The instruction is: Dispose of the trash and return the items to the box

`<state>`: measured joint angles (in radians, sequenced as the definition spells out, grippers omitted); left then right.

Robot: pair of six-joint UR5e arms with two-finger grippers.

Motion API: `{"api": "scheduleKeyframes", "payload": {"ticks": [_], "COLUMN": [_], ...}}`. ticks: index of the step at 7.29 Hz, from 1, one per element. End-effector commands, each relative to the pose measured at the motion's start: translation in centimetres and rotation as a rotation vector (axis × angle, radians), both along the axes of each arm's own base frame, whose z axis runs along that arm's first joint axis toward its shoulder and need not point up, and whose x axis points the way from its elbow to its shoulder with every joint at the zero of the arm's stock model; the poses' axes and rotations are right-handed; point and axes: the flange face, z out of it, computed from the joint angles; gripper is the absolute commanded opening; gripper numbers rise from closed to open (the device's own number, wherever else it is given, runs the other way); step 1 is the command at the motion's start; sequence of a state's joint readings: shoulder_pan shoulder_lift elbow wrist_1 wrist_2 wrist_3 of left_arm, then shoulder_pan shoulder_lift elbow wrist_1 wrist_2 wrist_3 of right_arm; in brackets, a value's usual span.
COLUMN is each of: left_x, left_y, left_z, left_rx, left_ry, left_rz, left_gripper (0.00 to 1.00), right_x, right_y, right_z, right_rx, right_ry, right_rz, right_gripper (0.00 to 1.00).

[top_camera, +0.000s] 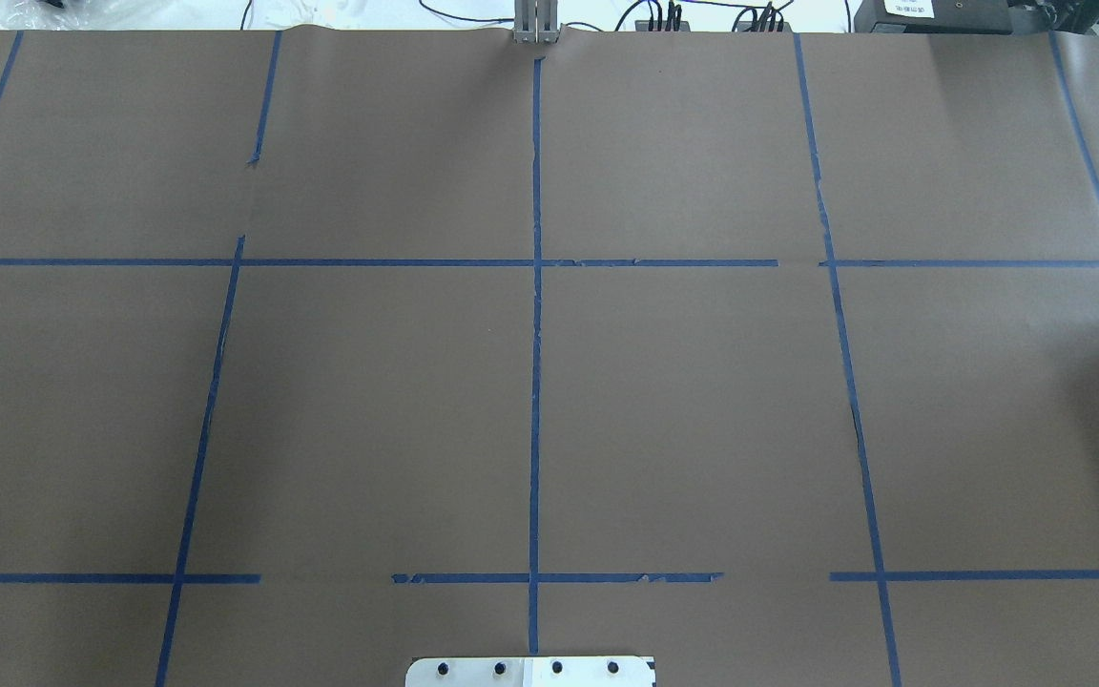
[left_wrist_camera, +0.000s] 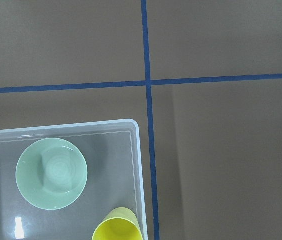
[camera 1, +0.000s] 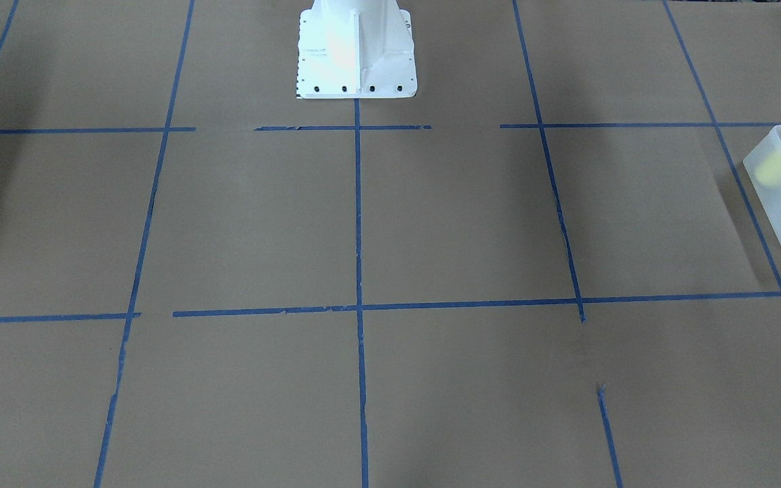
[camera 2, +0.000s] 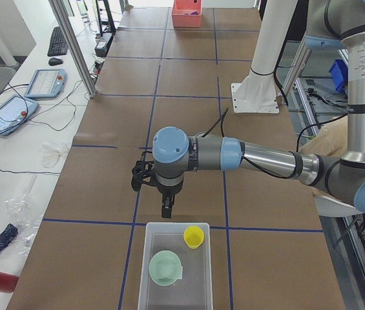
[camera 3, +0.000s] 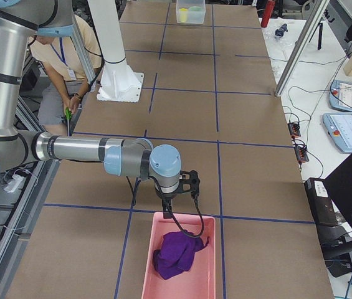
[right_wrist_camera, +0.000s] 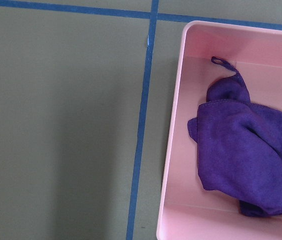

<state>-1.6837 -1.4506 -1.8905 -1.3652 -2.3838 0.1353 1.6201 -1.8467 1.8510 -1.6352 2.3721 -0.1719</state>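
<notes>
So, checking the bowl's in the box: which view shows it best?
Left wrist view: the bowl sits whole inside the box, seen from above. Exterior left shows it smaller. Front-facing catches only a green sliver at the frame edge; the others don't show it clearly.

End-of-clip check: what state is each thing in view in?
yellow cup: inside the bin, empty.
mint bowl: upright in the bin, empty.
bin: holds cup and bowl.
purple cloth: crumpled in the pink tray.
pink tray: holds the cloth.
left gripper: open or shut, cannot tell.
right gripper: cannot tell.
</notes>
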Motion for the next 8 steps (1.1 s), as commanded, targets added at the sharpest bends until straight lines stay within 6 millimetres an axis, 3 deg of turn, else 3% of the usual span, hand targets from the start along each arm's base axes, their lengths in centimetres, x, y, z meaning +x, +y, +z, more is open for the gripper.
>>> {"api": "scheduleKeyframes", "payload": {"ticks": [1, 8], "left_x": [-0.1, 0.1], "left_y": [0.2, 2.0], "left_z": [0.3, 2.2], "left_rx": [-0.007, -0.054], "left_ry": [0.001, 0.006], "left_rz": [-0.003, -0.004], "left_gripper": [1.0, 1.0], "right_x": [0.0, 0.0], "right_y": [0.0, 0.4], "right_z": [0.1, 0.5], "right_rx": [-0.004, -0.014], "right_ry": [0.0, 0.0], "right_rz": [0.001, 0.0], "right_gripper": [1.0, 1.0]}}
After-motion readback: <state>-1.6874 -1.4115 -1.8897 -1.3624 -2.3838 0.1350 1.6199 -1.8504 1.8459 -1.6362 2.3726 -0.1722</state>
